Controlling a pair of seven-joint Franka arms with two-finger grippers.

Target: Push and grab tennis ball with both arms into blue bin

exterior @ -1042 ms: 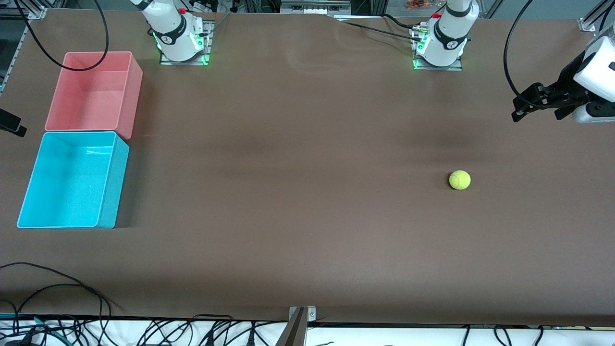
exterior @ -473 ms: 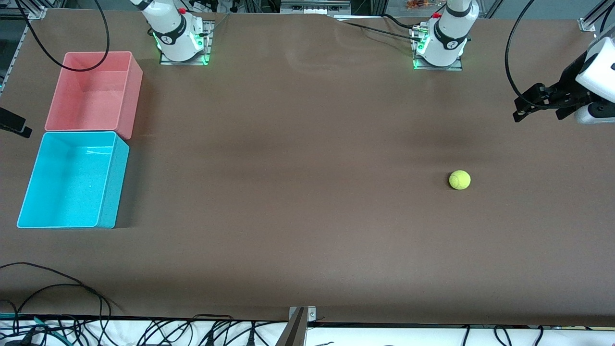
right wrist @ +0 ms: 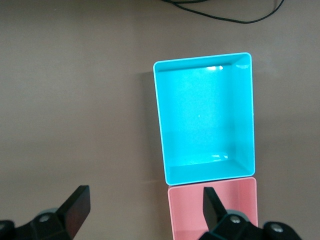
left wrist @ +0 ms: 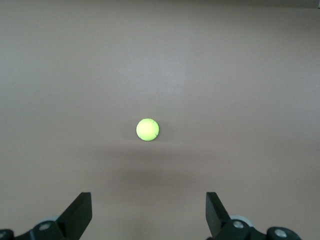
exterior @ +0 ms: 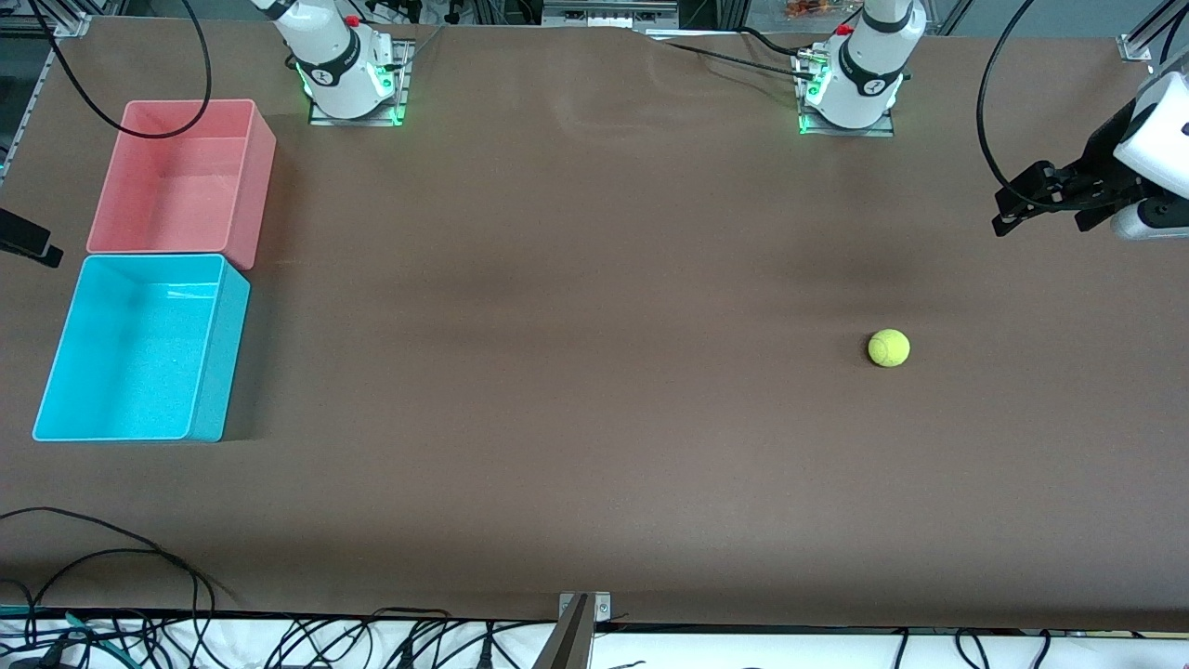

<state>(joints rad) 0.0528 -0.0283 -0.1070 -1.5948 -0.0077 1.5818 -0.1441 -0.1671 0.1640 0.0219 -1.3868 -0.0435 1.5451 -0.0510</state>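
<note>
The left gripper (exterior: 1008, 209) hangs open over the table (exterior: 594, 446), well apart from the tennis ball (exterior: 889, 347). The right gripper (right wrist: 145, 210) hangs open above the blue bin (right wrist: 165, 130).

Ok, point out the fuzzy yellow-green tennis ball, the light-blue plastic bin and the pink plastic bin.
fuzzy yellow-green tennis ball (exterior: 889, 347), front view, middle of the ball.
light-blue plastic bin (exterior: 130, 348), front view, bare speckled floor.
pink plastic bin (exterior: 176, 186), front view, bare floor.

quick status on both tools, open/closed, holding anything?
Left tool: open, holding nothing, high over the table near the tennis ball.
Right tool: open, holding nothing, over the table beside the blue bin.
</note>
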